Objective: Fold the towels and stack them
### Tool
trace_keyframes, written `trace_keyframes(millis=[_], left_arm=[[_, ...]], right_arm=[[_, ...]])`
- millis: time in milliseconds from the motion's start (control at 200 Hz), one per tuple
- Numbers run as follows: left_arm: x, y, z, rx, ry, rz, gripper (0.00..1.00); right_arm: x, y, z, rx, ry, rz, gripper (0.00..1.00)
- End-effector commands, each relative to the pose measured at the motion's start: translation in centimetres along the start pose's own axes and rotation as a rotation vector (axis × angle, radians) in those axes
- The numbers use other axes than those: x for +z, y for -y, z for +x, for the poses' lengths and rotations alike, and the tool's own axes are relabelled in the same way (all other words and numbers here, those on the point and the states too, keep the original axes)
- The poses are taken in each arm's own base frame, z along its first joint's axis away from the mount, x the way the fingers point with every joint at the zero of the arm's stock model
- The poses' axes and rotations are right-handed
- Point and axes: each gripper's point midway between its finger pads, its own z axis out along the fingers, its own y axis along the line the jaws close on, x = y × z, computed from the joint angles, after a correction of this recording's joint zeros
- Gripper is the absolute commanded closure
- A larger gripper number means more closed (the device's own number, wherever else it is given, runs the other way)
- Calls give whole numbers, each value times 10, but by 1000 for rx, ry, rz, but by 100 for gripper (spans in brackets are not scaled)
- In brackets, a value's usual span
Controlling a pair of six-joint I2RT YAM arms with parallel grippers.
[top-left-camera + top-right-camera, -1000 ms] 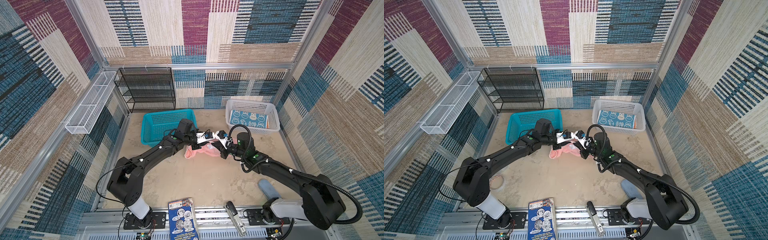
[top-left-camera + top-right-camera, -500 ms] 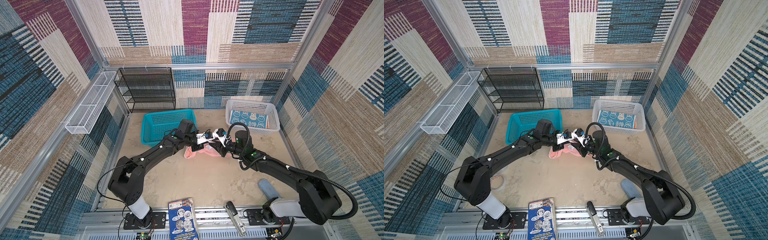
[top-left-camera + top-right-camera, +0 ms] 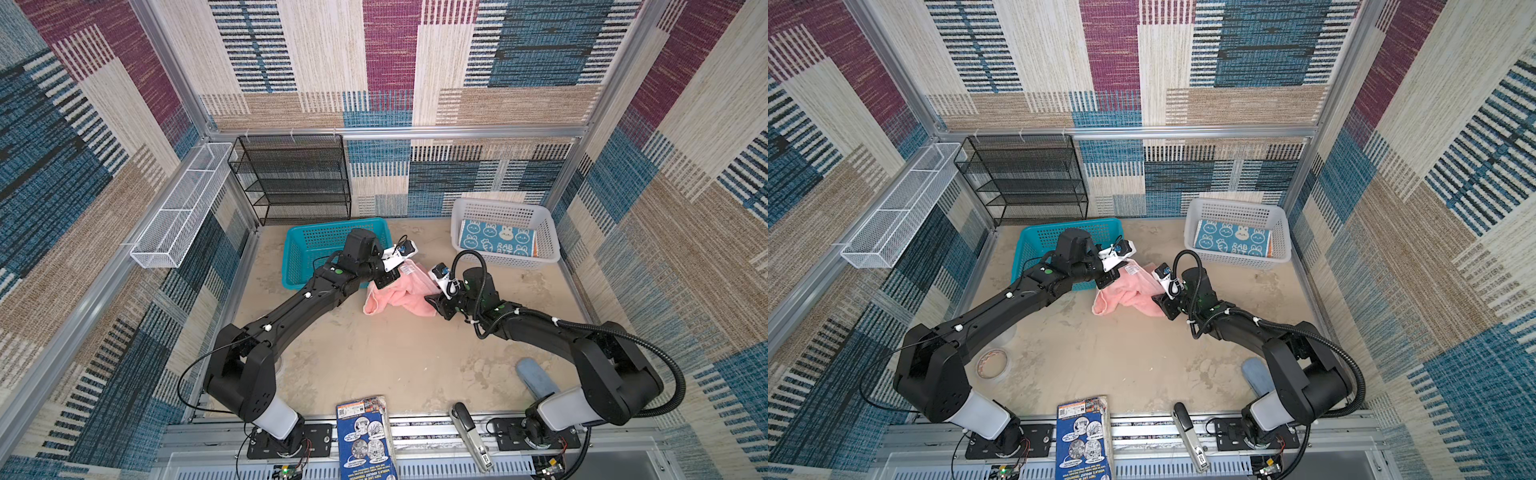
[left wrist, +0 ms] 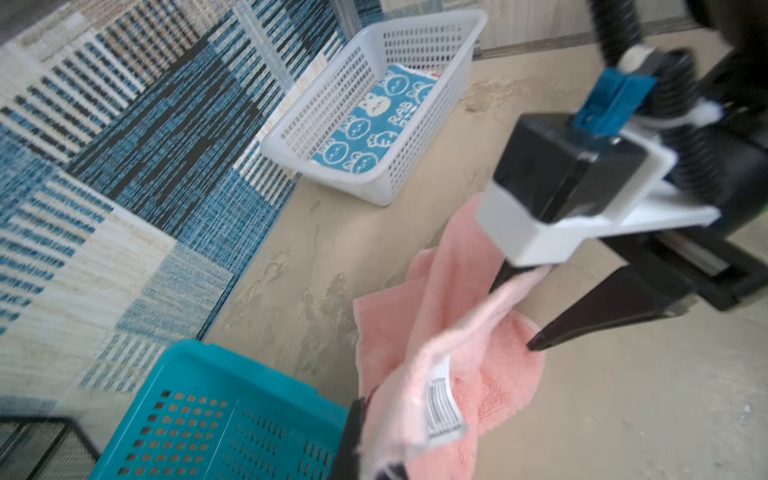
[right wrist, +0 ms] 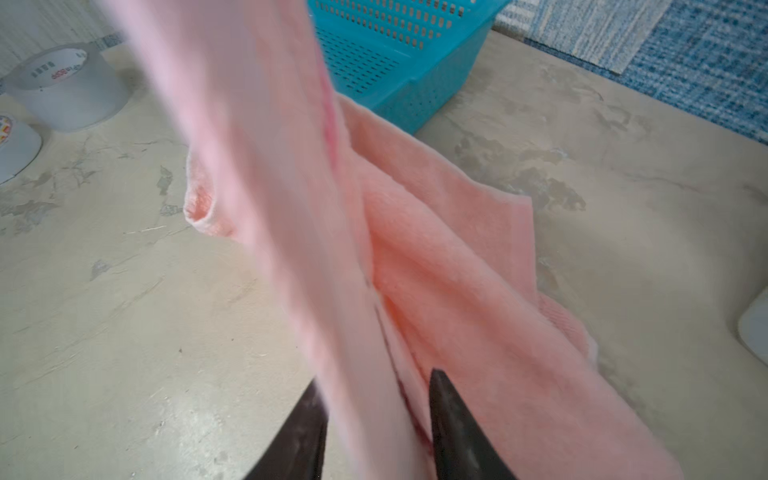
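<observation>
**Both top views.** The pink towel [image 3: 401, 291] lies crumpled mid-desk, toward the far edge, between the teal basket [image 3: 299, 253] and the white basket [image 3: 498, 205]. The blue towel [image 3: 494, 241] sits folded in the white basket at the desk's far right corner. Only a sliver of the orange towel [image 3: 535, 250] shows beside it. The left gripper [image 3: 384, 282] and right gripper [image 3: 434, 303] meet opposite ends of the pink cloth, which hides only the left one's fingertips.

**Left wrist view.** The left gripper [image 4: 374, 461] has its jaws pressed together on the hem beside the label [image 4: 442, 407]. It is blurred and cut off by the frame.

**Right wrist view.** The right gripper [image 5: 374, 382] has its jaws spread, with a blurred band of cloth running loosely between them. Which edge this is cannot be told.

**Risks.**
- With only 1 pinch holding, a lift would probably leave the towel hanging bunched.
- Closing here could trap 2 layers and skew the fold.
- A pull toward the teal basket could drag the cloth against its wall.
</observation>
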Motion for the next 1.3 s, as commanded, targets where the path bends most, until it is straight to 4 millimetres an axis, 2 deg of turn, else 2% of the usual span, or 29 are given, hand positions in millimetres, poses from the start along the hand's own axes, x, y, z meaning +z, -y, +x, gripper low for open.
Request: trace_keyframes(millis=[0,135,441,811,1022,1082,1172,1297], left_arm=[[-3,-21,13,-84,-63,-89,100],[-7,-37,23,-165,-83,-140,100],[-24,-71,33,-279,-63,-239,100],[-37,-77,43,-319,-45,-269,100],[-39,-77,45,-326,-45,-269,100],[-39,-77,45,-328,-46,-274,100],[-41,-77,44,-337,-44,-275,100],[-48,-80,33,-368,-6,-275,100]], right_arm=[[-2,14,3,35,-4,47,59],[1,23,15,63,-43,53,63],[6,32,23,111,-86,73,69],[13,41,30,128,-131,93,75],[18,40,26,133,-129,79,93],[18,46,20,142,-124,104,100],[11,55,3,156,-91,156,100],[-16,75,-46,164,-11,281,100]])
